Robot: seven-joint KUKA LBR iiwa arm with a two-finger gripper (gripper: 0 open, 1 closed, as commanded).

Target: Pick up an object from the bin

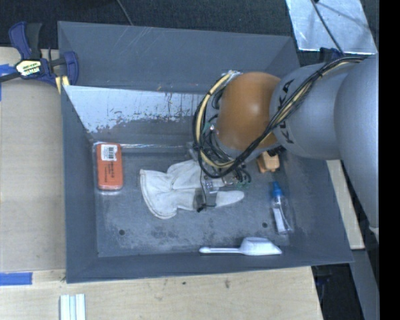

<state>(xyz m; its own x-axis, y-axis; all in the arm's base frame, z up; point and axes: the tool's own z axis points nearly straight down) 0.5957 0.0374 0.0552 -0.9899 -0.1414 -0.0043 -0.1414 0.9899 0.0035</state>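
Down at the front edge of the bin [187,52], 1 white spoon [243,248] lies flat along the wall, bowl toward the right front corner. Just behind it, by the right wall, there's a clear tube [279,212] with a blue cap, lying front to back.

Now the middle of the floor: a crumpled white cloth [167,189] sprawls there, and the gripper [210,195] is right down on its right end, pointing straight at the floor. Wide or narrow? Cannot tell from here, the wrist hardware hides it, and I can't say the cloth is held.

Off by the left wall, well apart from all that, sits an orange bar [109,167] with a white barcode label at its far end. On the right, a small orange block [270,162] peeks out just beside the wrist.

Above the gripper, the rounded orange cover [250,112] bulges over the bin's middle, with black and yellow cables [207,112] looped round its left side. The grey arm [340,119] comes in over the right rim, angled down and leftward.
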